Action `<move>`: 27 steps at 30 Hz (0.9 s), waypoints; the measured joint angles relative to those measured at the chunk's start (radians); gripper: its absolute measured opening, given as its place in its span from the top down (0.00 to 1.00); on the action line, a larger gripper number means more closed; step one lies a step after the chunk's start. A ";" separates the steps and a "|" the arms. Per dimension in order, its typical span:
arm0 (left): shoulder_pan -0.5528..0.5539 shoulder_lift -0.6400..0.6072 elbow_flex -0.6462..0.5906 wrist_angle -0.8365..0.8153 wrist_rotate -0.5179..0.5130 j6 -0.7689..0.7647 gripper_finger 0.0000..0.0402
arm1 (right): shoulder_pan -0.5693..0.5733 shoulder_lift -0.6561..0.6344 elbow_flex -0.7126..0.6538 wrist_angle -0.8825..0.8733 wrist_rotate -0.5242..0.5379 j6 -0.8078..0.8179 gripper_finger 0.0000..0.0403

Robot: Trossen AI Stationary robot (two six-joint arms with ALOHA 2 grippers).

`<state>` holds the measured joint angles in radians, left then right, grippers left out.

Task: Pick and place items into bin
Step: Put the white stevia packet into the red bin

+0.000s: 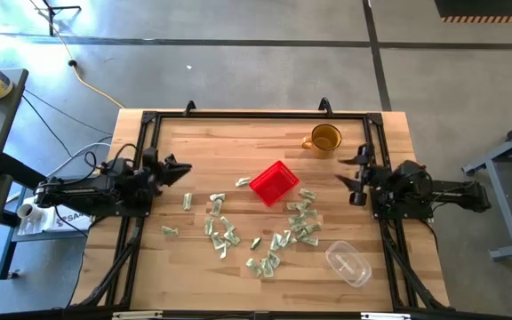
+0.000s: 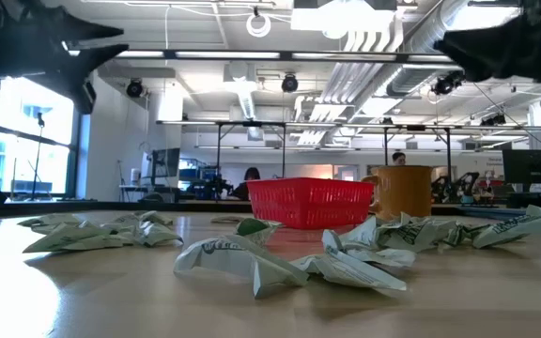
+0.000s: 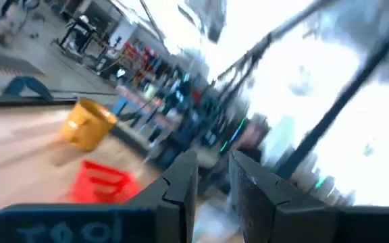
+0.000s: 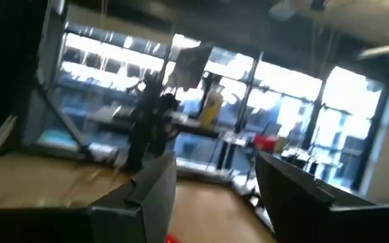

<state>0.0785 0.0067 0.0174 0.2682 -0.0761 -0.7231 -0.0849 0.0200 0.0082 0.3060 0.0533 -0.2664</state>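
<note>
2 dark arms move at opposite edges of the wooden table [image 1: 238, 142], the left gripper [image 1: 178, 171] with its fingers parted by a narrow gap and holding nothing, the right gripper [image 1: 352, 169] with a wider gap and also holding nothing. Between them, from largest to smallest, sit the red bin [image 1: 275, 183] near the table's middle, showing nothing inside it, the clear plastic container [image 1: 348, 264] toward the near right corner, and the amber mug [image 1: 324, 140] by the far edge. Dozens of pale green-and-white items [image 1: 223, 233] lie scattered on the wood on the near side of the bin, some just beside it.
</note>
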 joint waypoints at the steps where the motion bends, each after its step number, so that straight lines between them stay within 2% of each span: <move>1: 0.000 0.000 0.000 0.024 -0.018 -0.056 0.70 | 0.000 0.000 0.000 0.034 0.002 -0.001 0.52; 5: -0.001 0.000 0.000 0.100 -0.106 -0.177 0.70 | 0.000 0.000 0.000 0.180 0.008 0.001 0.52; 7: -0.001 0.000 0.000 0.131 -0.155 -0.247 0.70 | 0.000 0.001 0.000 0.304 0.044 0.035 0.52; 10: 0.000 0.000 0.000 0.160 -0.281 -0.302 0.70 | 0.000 0.000 0.005 0.510 0.177 0.154 0.52; 12: 0.000 0.001 0.000 0.181 -0.337 -0.303 0.70 | 0.000 0.000 0.027 0.571 0.292 0.230 0.52; 16: 0.000 0.023 0.031 0.311 -0.354 -0.278 0.70 | 0.000 0.017 0.105 0.503 0.474 0.399 0.52; 18: 0.000 0.053 0.079 0.377 -0.305 -0.207 0.70 | 0.000 0.061 0.150 0.394 0.497 0.492 0.52; 20: 0.000 0.103 0.161 0.359 -0.228 -0.136 0.70 | 0.000 0.125 0.190 0.295 0.502 0.533 0.52; 22: 0.000 0.171 0.272 0.171 -0.155 -0.098 0.70 | 0.000 0.205 0.222 0.240 0.542 0.578 0.52; 23: 0.000 0.214 0.345 0.007 -0.117 -0.089 0.70 | 0.000 0.248 0.236 0.228 0.555 0.581 0.52; 27: 0.000 0.451 0.671 -0.813 0.067 -0.038 0.70 | -0.001 0.392 0.283 0.204 0.636 0.577 0.52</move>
<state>0.0784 0.4580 0.6882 -0.5451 -0.0094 -0.7609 -0.0854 0.4123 0.2913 0.5103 0.6894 0.3101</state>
